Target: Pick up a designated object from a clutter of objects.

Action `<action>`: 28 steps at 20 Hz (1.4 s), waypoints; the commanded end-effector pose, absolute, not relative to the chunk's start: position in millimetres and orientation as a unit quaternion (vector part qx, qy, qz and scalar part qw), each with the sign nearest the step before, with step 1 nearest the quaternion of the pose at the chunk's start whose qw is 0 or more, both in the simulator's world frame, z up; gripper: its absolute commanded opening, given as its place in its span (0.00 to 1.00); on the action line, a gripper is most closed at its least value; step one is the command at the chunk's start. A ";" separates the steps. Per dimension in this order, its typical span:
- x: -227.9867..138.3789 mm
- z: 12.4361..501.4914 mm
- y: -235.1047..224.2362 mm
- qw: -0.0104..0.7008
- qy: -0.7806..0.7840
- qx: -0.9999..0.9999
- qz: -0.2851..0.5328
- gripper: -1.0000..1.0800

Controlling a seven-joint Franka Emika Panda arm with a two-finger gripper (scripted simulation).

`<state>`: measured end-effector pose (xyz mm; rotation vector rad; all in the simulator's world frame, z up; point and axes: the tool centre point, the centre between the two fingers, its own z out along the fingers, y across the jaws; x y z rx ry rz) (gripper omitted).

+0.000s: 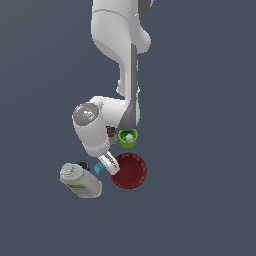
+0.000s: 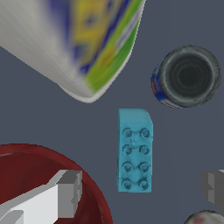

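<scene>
Jaws spread open either side of the blue block [image 2: 134,150], clear of it.

In the exterior view the arm hides part of the blue block [image 1: 99,169] and the bottle part of the dark can [image 1: 83,164], and the gripper's [image 1: 107,167] fingertip gap is too small to judge. In the wrist view the bottle [image 2: 74,41] is blurred and cut off, its label unreadable. The red bowl [image 2: 94,199] and both fingers [image 2: 214,186] also run off the frame.
</scene>
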<state>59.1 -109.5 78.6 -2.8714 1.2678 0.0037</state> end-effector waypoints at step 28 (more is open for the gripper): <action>58.8 22.0 -113.3 0.000 0.414 -0.910 0.000 0.00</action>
